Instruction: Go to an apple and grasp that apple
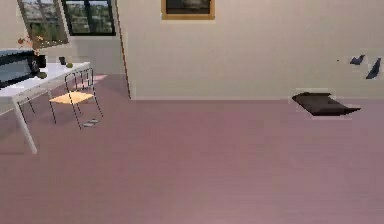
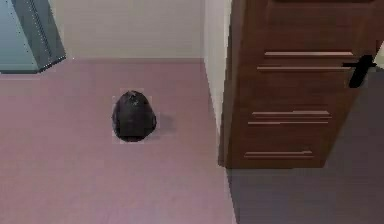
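The gripper's state cannot be told from these pictures.

In the arm side view, a dark rounded bag sits on the mauve floor, just off centre toward nine o'clock. At three o'clock stands a brown wooden door with panelled grooves. Its black handle is out toward two o'clock. A pale blue-grey panel fills the corner at ten o'clock, against a cream wall.

In the forward view, a white table stands at nine o'clock. A dark boxy appliance, a small plant and a small dark cup rest on it. Whether any of the small things there is the apple cannot be told. A wire-frame chair with a tan seat stands just beside the table, toward the centre. Two windows sit at eleven o'clock, and a framed picture hangs at twelve. At three o'clock a flat dark thing lies on the floor, with small dark shapes near the edge above it.
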You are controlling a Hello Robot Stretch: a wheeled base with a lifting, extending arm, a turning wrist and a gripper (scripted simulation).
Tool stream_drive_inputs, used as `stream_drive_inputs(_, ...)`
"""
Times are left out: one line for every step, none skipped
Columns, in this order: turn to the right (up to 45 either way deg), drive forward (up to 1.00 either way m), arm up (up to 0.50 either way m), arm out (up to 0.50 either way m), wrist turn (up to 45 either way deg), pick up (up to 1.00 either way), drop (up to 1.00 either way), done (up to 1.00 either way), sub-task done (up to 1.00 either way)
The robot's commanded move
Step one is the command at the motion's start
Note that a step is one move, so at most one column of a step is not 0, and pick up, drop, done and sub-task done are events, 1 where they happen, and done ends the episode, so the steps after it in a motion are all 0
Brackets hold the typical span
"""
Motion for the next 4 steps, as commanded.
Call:
stream_drive_inputs(42.0,0.0,0.0,0.0,0.0,0.0,0.0,0.0,0.0)
stream_drive_inputs(0.0,0.05,0.0,0.0,0.0,0.0,0.0,0.0,0.0)
stream_drive_inputs(-45.0,0.0,0.0,0.0,0.0,0.0,0.0,0.0,0.0)
stream_drive_inputs(-39.0,0.0,0.0,0.0,0.0,0.0,0.0,0.0,0.0)
